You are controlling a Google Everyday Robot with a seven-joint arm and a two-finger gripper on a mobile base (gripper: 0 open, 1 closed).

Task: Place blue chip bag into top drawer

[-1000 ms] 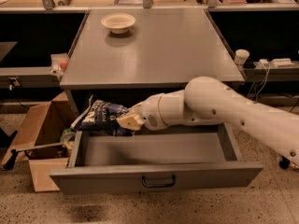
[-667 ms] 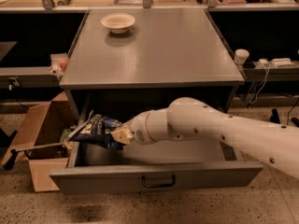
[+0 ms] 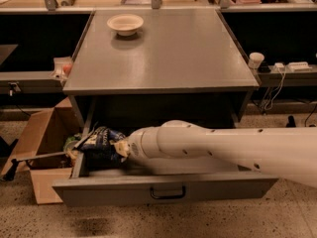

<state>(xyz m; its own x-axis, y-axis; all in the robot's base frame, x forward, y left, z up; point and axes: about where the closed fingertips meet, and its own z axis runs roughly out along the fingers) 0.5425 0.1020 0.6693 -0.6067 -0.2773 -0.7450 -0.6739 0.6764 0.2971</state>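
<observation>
The blue chip bag, crumpled dark navy foil with white print, sits at the left end of the open top drawer, over its left wall. The gripper at the end of my white arm is low inside the drawer, right of the bag. It is opening at the bag's right edge. The arm reaches in from the right and hides most of the drawer's inside. The drawer's grey front panel has a small black handle at its centre.
A cream round bowl stands at the back left of the grey table top. An open brown cardboard box stands on the floor left of the drawer. A white cup and cables lie on the right shelf.
The arm has swung left and down, and has carried the bag lower into the drawer.
</observation>
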